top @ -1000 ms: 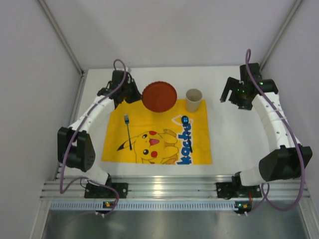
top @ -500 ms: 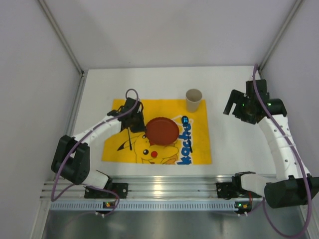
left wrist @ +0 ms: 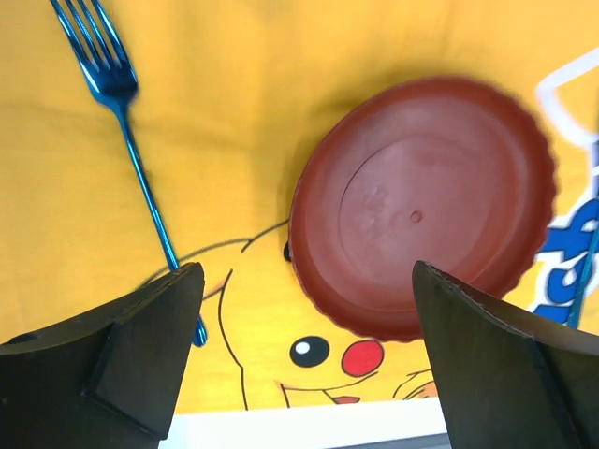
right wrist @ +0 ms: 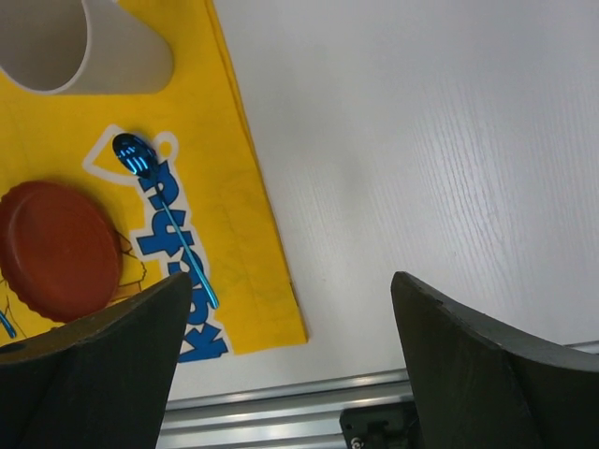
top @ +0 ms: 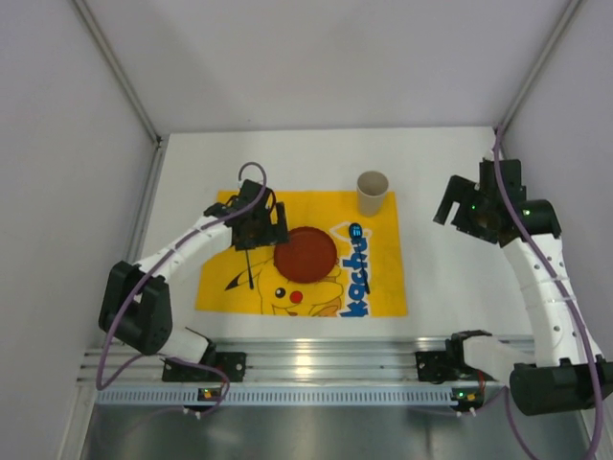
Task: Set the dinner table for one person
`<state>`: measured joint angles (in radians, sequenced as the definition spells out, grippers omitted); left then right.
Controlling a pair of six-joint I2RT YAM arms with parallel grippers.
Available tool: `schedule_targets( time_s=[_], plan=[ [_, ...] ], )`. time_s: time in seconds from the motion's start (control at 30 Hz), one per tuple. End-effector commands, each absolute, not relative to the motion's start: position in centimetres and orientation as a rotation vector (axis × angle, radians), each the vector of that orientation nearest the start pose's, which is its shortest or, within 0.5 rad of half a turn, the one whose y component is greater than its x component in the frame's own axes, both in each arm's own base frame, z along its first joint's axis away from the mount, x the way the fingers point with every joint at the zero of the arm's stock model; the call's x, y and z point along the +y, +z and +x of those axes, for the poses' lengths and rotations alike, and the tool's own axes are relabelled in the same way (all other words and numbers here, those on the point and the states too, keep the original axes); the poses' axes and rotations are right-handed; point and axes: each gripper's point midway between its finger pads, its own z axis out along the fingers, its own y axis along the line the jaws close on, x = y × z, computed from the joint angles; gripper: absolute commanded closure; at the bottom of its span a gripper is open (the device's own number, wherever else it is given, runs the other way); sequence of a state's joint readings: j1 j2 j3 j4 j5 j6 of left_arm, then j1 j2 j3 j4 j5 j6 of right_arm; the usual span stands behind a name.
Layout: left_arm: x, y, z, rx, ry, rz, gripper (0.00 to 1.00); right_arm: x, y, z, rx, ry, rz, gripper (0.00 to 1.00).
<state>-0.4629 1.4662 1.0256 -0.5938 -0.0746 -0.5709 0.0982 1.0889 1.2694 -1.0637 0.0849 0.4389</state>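
A dark red plate (top: 306, 254) lies flat in the middle of the yellow Pikachu mat (top: 220, 287) on the white dinner table (top: 450, 278). My left gripper (top: 263, 228) hovers just left of the plate, open and holding nothing. In the left wrist view the plate (left wrist: 426, 210) lies free between and beyond the fingers, with the blue fork (left wrist: 131, 150) to its left. A blue spoon (top: 356, 233) lies on the mat's right side and a beige cup (top: 372, 192) stands at its back right corner. Over bare table at the right, my right gripper (top: 460, 206) is open and empty.
An aluminium rail (top: 306, 359) runs along the near edge by the arm bases. White walls close in the table at the back and on both sides. The right wrist view shows the cup (right wrist: 84, 47), the spoon (right wrist: 164, 215) and bare table (right wrist: 421, 140).
My left gripper carried the plate from the mat's back edge to its middle, then opened and let it go. The right arm drew slightly right and toward the near edge.
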Motion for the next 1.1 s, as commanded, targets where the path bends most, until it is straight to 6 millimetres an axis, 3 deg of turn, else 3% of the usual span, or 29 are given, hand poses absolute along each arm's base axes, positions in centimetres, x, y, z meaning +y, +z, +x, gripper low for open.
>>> schedule_targets(
  time_s=[0.0, 0.03, 0.1, 0.13, 0.2, 0.23, 0.3, 0.37, 0.4, 0.43, 0.47, 0.5, 0.53, 0.57, 0.6, 0.67, 0.7, 0.77, 0.8, 0.9, 1.07],
  plan=[
    [-15.2, 16.4, 32.5, 2.417, -0.24, -0.135, 0.02, 2.8, 25.4, 25.5, 2.354, 0.141, 0.41, 0.12],
    [-15.3, 18.6, 33.4, 2.365, -0.249, -0.129, 0.02, 3.0, 27.2, 26.0, 2.312, 0.167, 0.4, 0.11],
    [-15.1, 20.6, 34.3, 2.327, -0.221, -0.102, 0.02, 4.3, 30.1, 26.5, 2.252, 0.269, 0.367, 0.1],
    [-15.4, 23.2, 35.2, 2.274, -0.237, -0.099, 0.02, 5.0, 33.2, 26.9, 2.175, 0.329, 0.338, 0.09],
    [-15.4, 24.6, 35.9, 2.262, -0.216, -0.07, 0.02, 6.3, 37.3, 27.7, 2.06, 0.428, 0.276, 0.06],
    [-15.6, 27.3, 36.7, 2.207, -0.232, -0.074, 0.02, 8.0, 40.2, 27.5, 1.991, 0.536, 0.194, 0.04],
    [-15.2, 30.4, 37.0, 2.152, -0.228, -0.092, 0.02, 11.0, 45.1, 26.8, 1.857, 0.698, 0.032, 0.0],
    [-14.4, 38.8, 37.3, 1.867, -0.302, -0.155, 0.01, 12.2, 46.6, 27.0, 1.805, 0.757, -0.004, 0.0],
    [-14.1, 38.0, 37.2, 1.826, -0.298, -0.131, 0.01, 12.2, 46.0, 26.9, 1.817, 0.784, 0.047, 0.0],
    [-12.8, 40.9, 35.3, 1.686, -0.299, -0.098, 0.01, 12.0, 45.3, 27.2, 1.819, 0.777, 0.085, 0.0],
    [-12.4, 45.4, 35.3, 1.442, -0.361, -0.134, 0.01, 11.7, 44.0, 27.5, 1.842, 0.783, 0.167, 0.0],
    [-12.0, 39.8, 35.5, 1.466, -0.324, -0.14, 0.01, 10.9, 39.9, 28.1, 1.921, 0.736, 0.264, 0.0],
    [-9.3, 41.3, 33.6, 1.337, -0.331, -0.279, 0.02, 10.9, 37.7, 28.3, 1.967, 0.737, 0.3, 0.0],
    [-7.8, 40.1, 33.1, 1.307, -0.334, -0.388, 0.02, 11.2, 35.5, 28.1, 2.018, 0.758, 0.345, 0.0],
    [-6.9, 36.4, 32.9, 1.358, -0.305, -0.457, 0.02, 11.5, 30.9, 27.4, 2.12, 0.768, 0.38, 0.0],
    [-6.5, 34.3, 32.1, 1.44, -0.272, -0.433, 0.02, 11.2, 27.1, 26.9, 2.173, 0.767, 0.429, 0.0],
    [-6.6, 31.2, 31.6, 1.588, -0.202, -0.37, 0.02, 11.1, 23.2, 25.7, 2.258, 0.771, 0.454, 0.0],
    [-6.5, 28.0, 31.1, 1.734, -0.135, -0.343, 0.01, 11.8, 19.6, 24.0, 2.346, 0.864, 0.41, 0.0],
    [-5.8, 26.0, 30.2, 1.82, -0.076, -0.361, 0.01, 12.4, 19.2, 23.5, 2.344, 0.917, 0.377, 0.0],
    [-3.8, 22.2, 28.6, 1.94, 0.076, -0.387, 0.01, 13.4, 18.0, 22.5, 2.337, 1.009, 0.35, 0.0],
    [-4.0, 19.5, 27.1, 2.091, 0.111, -0.319, 0.02, 13.9, 17.3, 21.9, 2.358, 1.033, 0.322, 0.0]
  ],
)
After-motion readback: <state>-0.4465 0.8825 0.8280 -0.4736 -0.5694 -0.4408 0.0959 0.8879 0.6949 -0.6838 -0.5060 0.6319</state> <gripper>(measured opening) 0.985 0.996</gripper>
